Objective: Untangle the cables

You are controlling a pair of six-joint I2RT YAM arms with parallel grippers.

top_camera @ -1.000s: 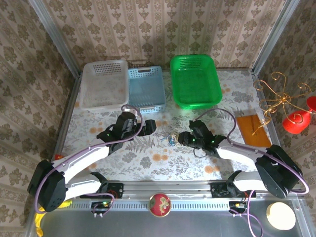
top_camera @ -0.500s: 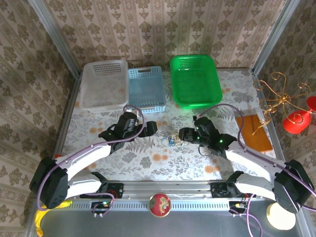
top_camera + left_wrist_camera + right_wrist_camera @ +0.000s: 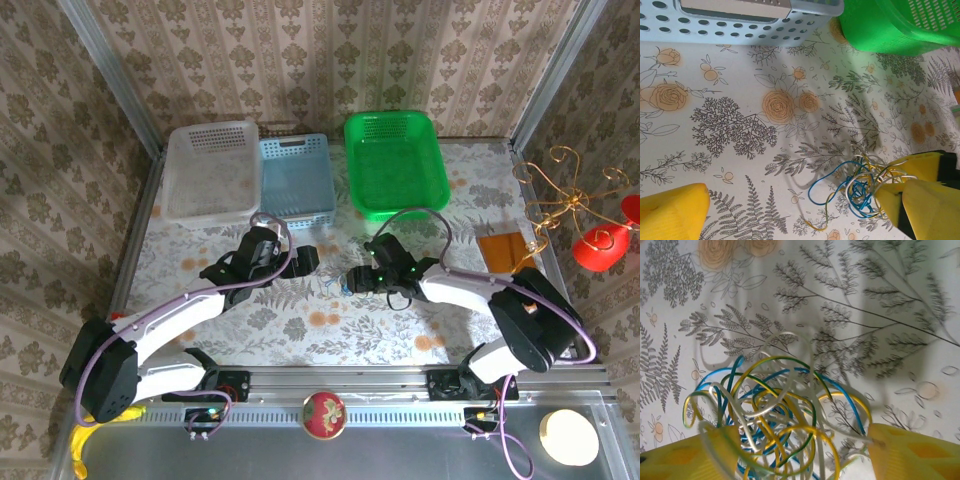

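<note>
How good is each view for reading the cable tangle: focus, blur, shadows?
Right wrist: cables close up, the nearest whitish strands and the yellow fingers blurred soft. Left wrist: cables and tablecloth print sharp, broad soft shadows crossing the cloth. Top external: evenly lit, but the cables are very small.

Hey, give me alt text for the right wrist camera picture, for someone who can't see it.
A loose tangle of yellow, blue and white cables lies on a table printed with ferns and flowers, between the two yellow fingers of the right end effector, which stand wide apart at the bottom corners.
</note>
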